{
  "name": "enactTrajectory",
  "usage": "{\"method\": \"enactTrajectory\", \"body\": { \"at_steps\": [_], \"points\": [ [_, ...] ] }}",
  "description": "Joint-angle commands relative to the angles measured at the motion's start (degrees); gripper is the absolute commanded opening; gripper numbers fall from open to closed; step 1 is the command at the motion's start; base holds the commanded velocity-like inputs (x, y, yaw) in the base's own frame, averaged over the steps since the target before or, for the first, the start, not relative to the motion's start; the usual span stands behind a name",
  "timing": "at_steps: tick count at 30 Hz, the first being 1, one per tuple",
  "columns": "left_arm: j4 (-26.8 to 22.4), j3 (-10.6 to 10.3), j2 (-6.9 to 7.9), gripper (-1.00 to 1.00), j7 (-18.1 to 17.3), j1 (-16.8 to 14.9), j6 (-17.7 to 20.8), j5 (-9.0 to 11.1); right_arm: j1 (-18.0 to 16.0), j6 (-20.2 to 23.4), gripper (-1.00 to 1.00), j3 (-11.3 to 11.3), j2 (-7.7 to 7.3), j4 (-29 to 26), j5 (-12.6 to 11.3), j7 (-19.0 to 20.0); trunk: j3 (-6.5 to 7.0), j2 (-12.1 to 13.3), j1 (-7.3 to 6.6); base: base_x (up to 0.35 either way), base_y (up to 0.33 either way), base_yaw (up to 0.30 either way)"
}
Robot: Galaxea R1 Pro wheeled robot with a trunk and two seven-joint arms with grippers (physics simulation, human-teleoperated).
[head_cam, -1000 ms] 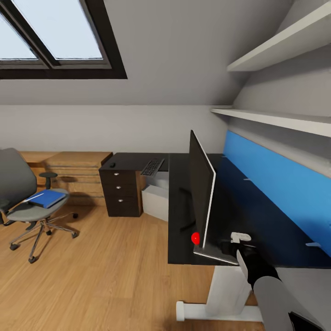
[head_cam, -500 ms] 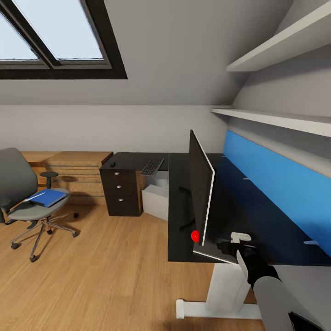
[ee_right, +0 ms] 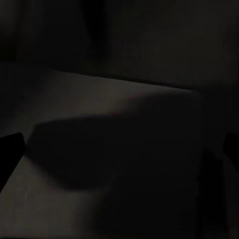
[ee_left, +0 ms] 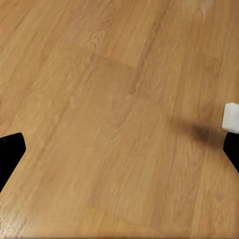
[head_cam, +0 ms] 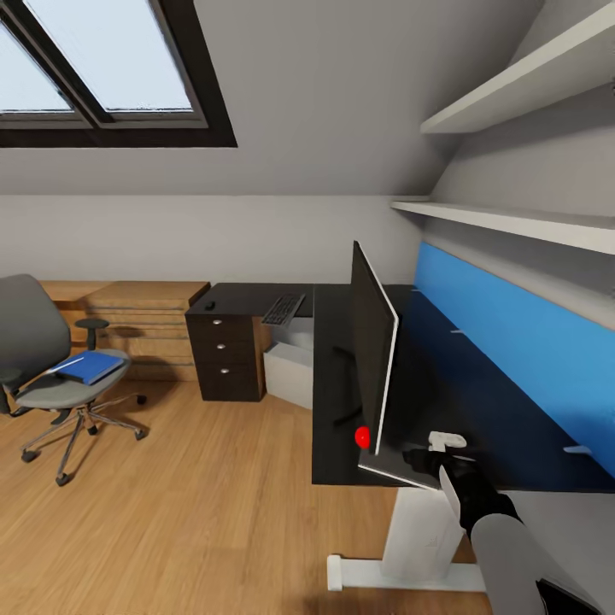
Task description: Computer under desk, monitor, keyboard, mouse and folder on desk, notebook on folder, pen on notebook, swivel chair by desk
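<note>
Grey swivel chair [head_cam: 38,359] sits at the far left of the head view, well apart from the desk [head_cam: 329,376], with the blue folder [head_cam: 88,367] lying on its seat and a thin white pen [head_cam: 61,367] on the folder's near edge. Compared with a second ago the chair sits a touch further right in the picture and the monitor [head_cam: 373,363] base has nudged a hair, but from half a second ago pretty much nothing has moved, so it's basically a freeze.

Moving right: light-wood drawer chest [head_cam: 141,329] against the wall, then the black drawer unit [head_cam: 225,357] of the desk with the mouse [head_cam: 209,305] on top and the keyboard [head_cam: 284,309] just right of it. The light-grey computer [head_cam: 289,371] stands on the floor under the desk. The monitor stands edge-on on the near wing of the desk, red dot at its lower corner, blue panel [head_cam: 521,350] behind it.

Right arm reaches up from the lower right, forearm angled toward the monitor's base, right gripper [head_cam: 437,453] right at the stand's foot. Right wrist view is nearly all dark, so I can't tell if it's clamped or loose.

Left gripper [ee_left: 119,149] hangs over bare wood floor [ee_left: 109,99], fingertips spread wide at the frame edges, holding nothing.
</note>
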Motion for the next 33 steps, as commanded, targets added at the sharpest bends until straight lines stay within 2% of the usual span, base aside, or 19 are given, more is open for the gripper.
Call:
{"method": "enactTrajectory", "body": {
  "at_steps": [1, 11, 33],
  "points": [
    [0.0, -0.1, -0.02, 1.0, 0.0, 0.0, -0.2, 0.4, 0.0, 0.2, 1.0, -0.4, 0.05, 1.0, 0.8, 0.5, -0.07, 0.0, -0.01, -0.122, 0.0, 0.0],
    [0.0, -0.1, 0.01, 1.0, 0.0, 0.0, -0.2, 0.4, 0.0, 0.3, 1.0, -0.4, 0.04, 1.1, 0.8, 0.5, -0.07, 0.0, -0.01, -0.112, 0.0, 0.0],
    [0.0, -0.1, -0.03, 1.0, -0.1, 0.0, -0.2, 0.4, 0.0, 0.3, 1.0, -0.4, -0.03, 1.1, 0.9, 0.5, -0.07, 0.0, -0.01, -0.008, 0.0, 0.0]
  ]
}}
